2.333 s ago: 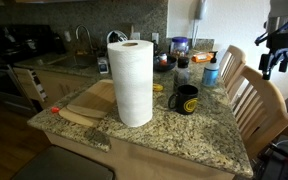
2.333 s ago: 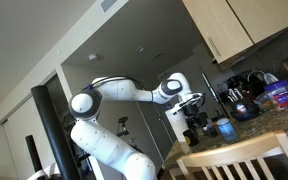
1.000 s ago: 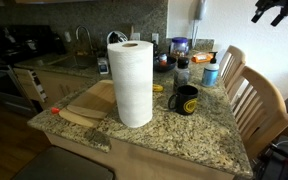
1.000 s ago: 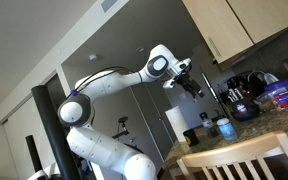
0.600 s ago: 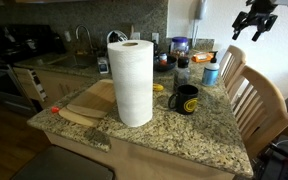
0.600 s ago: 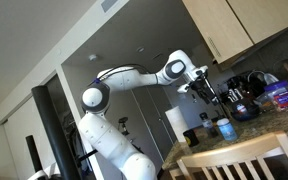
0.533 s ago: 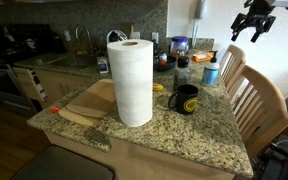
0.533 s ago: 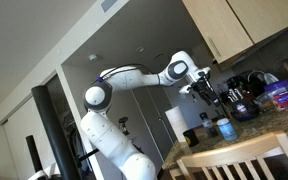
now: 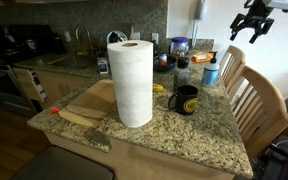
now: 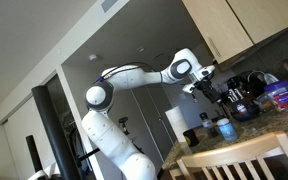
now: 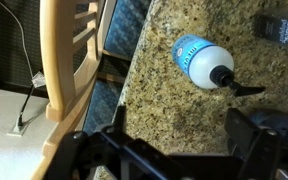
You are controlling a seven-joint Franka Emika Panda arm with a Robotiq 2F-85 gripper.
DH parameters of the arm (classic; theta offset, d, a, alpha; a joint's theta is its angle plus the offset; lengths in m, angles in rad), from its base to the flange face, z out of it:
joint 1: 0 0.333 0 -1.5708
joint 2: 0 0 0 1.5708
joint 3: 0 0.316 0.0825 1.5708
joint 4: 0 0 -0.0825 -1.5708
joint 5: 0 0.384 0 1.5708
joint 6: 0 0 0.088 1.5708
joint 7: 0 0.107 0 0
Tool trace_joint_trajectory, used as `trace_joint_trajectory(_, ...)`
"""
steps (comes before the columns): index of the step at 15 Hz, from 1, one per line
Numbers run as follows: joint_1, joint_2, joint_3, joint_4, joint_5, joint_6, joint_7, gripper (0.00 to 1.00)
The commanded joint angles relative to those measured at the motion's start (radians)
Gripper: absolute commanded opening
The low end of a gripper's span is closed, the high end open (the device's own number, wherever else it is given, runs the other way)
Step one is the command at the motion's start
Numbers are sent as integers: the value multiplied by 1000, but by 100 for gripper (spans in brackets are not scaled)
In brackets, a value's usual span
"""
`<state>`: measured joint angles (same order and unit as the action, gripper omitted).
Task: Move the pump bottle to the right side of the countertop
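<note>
Hovers with hand (image 9: 247, 30) wide open and empty, upright pump bottle (image 9: 211, 72) well below in the upper half of the wrist view.

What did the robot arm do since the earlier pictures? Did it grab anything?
The arm swung up high, then came across toward the counter. Its gripper now hangs open, high up near the pump bottle. It grabbed nothing and let go of nothing. The pump bottle, the black mug and the paper-towel roll stayed where they were on the countertop.
</note>
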<state>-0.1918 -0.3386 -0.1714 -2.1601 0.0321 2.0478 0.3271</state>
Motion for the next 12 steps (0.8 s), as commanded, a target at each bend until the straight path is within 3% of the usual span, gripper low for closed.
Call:
trace_joint_trajectory(1,-13,11,52,-58,-51,121,58,100)
trace_joint_trajectory(7,-16,31,92,-156,-271,137,16,100)
trace_joint_trajectory(10,-28,32,49,-172,-315,135,-48,100)
trace_joint_trajectory(12,-30,14,-12,-189,-301,150,-192,100)
